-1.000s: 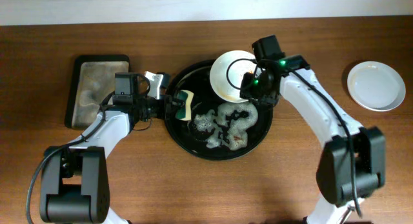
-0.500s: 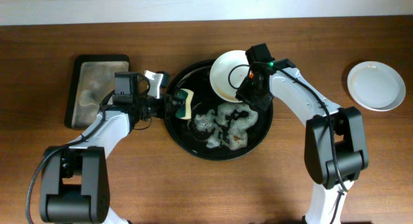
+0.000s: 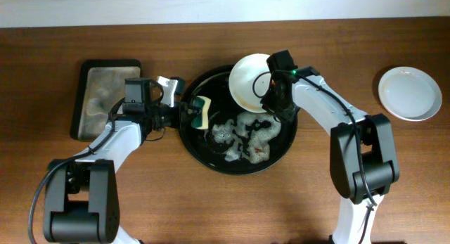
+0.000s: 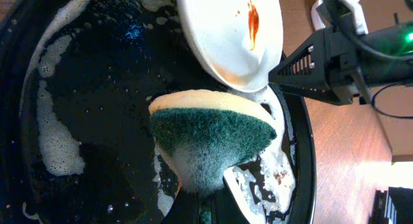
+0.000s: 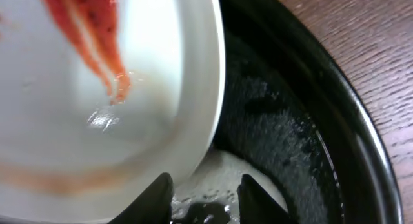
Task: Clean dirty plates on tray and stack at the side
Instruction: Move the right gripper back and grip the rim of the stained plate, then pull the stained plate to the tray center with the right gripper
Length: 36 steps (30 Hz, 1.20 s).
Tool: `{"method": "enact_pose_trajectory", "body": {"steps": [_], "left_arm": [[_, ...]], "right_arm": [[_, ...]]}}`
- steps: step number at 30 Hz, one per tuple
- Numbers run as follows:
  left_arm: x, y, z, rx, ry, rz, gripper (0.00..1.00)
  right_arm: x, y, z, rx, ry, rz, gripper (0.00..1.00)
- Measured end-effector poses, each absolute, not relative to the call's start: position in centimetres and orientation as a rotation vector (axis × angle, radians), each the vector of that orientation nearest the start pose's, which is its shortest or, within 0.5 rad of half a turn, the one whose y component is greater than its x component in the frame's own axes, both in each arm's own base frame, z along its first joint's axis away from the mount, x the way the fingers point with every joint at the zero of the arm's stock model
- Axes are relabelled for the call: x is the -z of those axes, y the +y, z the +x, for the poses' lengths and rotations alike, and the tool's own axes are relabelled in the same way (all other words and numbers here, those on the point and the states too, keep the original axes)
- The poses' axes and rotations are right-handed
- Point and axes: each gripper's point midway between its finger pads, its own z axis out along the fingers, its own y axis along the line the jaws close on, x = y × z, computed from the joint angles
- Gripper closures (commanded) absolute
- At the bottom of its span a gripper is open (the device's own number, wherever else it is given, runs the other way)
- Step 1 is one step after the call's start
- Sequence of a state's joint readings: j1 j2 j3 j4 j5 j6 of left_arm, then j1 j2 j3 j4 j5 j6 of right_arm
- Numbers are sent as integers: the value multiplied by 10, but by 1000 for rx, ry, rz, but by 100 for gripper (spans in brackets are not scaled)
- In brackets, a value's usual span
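Note:
The round black tray (image 3: 190,142) holds a white plate (image 3: 247,82) with an orange-red smear, tilted up at the tray's far rim. Patches of foam lie lower in the tray. My left gripper (image 3: 191,112) is shut on a green-yellow sponge (image 3: 203,112), held over the tray's left part; in the left wrist view the sponge (image 4: 210,133) sits just below the smeared plate (image 4: 226,37). My right gripper (image 3: 270,105) is at that plate's lower right rim. In the right wrist view its jaws (image 5: 206,198) stand apart, with the plate's rim (image 5: 193,121) just ahead and foam between them.
A clean white plate (image 3: 410,93) lies on the table at the far right. A rectangular black tray (image 3: 105,96) with foam residue lies at the left. In the left wrist view foam streaks the tray's floor (image 4: 51,140).
My right gripper has shifted a little left and down, closer to the tilted plate's lower right rim. The left arm, sponge and plate have not moved.

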State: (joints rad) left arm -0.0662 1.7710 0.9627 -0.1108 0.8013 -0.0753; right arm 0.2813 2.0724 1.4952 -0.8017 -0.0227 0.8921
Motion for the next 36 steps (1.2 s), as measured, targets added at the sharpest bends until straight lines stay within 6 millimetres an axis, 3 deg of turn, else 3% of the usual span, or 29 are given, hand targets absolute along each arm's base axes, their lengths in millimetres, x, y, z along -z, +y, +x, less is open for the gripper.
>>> {"method": "enact_pose_trajectory", "body": {"steps": [7, 11, 15, 22, 25, 31, 36], "left_arm": [[-83, -150, 394, 1050, 2354, 326, 100], [-83, -150, 394, 1050, 2354, 326, 100], [-83, -150, 394, 1050, 2354, 326, 100], [-83, -150, 394, 1050, 2354, 326, 100], [-83, -150, 394, 1050, 2354, 326, 100], [-83, -150, 394, 1050, 2354, 327, 100], [-83, -150, 394, 1050, 2353, 327, 100]], "right_arm": [[-17, 117, 412, -133, 2849, 879, 85], [-16, 112, 412, -88, 2858, 809, 75], [-16, 112, 414, -83, 2861, 756, 75], [-17, 123, 403, -159, 2951, 629, 69], [-32, 137, 402, -291, 2951, 611, 68], [-40, 150, 422, -420, 2862, 660, 68], [-23, 155, 433, -450, 2837, 730, 68]]}}
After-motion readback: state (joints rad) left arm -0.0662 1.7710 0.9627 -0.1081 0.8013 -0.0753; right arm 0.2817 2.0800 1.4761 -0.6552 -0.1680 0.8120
